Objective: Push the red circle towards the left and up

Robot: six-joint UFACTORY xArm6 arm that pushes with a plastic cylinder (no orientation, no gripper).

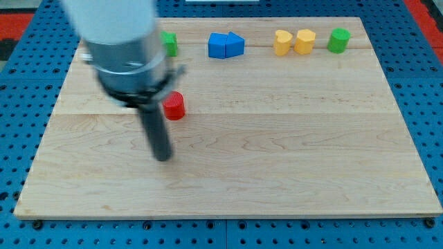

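Observation:
The red circle [174,106] is a short red cylinder on the wooden board [277,138], left of centre. My tip [163,158] rests on the board below the red circle and slightly to its left, apart from it. The rod rises from the tip to the grey arm body [121,48], which covers the board's upper left.
Along the view's top stand a green block [169,43] partly hidden by the arm, two blue blocks [225,45] touching each other, two yellow blocks [293,42] side by side, and a green cylinder [338,40]. A blue perforated surface surrounds the board.

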